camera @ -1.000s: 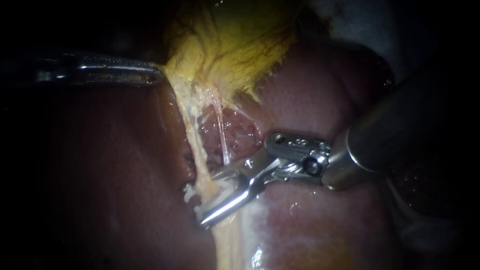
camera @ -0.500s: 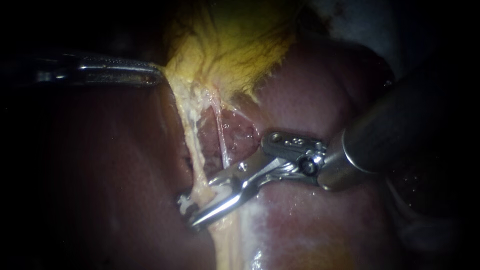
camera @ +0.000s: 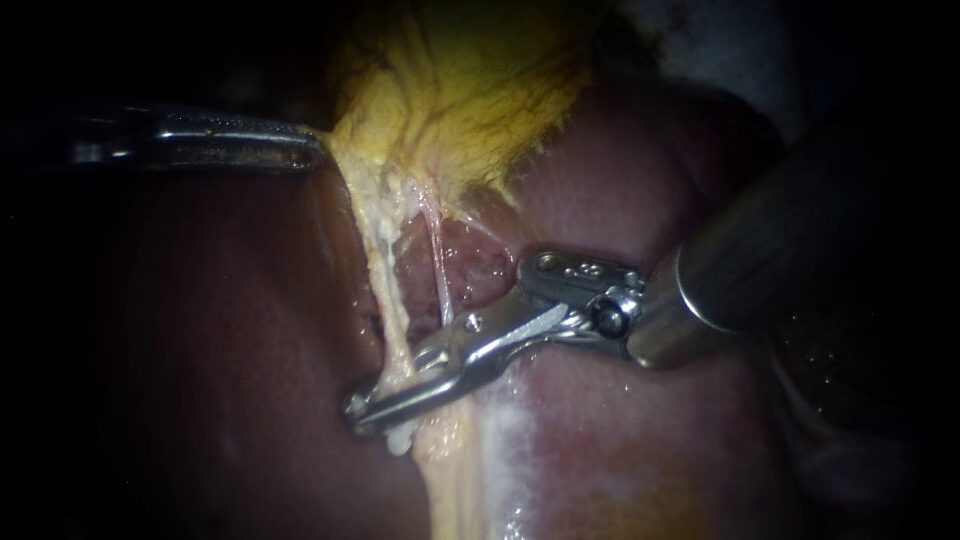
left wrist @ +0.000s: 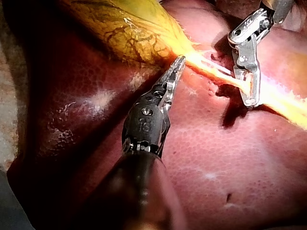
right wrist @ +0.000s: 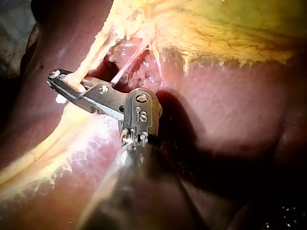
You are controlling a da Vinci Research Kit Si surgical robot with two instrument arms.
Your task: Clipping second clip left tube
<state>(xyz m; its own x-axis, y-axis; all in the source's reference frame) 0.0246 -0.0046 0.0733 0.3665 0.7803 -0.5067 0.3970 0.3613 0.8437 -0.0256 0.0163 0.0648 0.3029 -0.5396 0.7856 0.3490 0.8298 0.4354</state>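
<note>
Here, the field at the moment the jaws are applied to the tube:

- Right instrument [camera: 372,408]: the shaft enters the endoscope view from 3 o'clock. The jaws are clamped across the left tube [camera: 385,275], one on each side, and their tips point towards 8 o'clock.
- Left tube: a pale, yellowish strand running from 12 towards 6 o'clock, gripped near its lower end, just left of the view's centre.
- White nub [camera: 398,438]: it lies against the tube at 6 o'clock of the jaws. Whether it is a clip cannot be told.
- Thinner tube [camera: 438,265]: it runs just beside the left tube at its 3 o'clock, outside the jaws and close to their hinge.
- Left instrument [camera: 312,150]: it enters from 9 o'clock, with the jaws closed on the gallbladder [camera: 470,90] at its yellow edge.
- Liver [camera: 620,450]: a dark red surface beneath both tubes.
</note>
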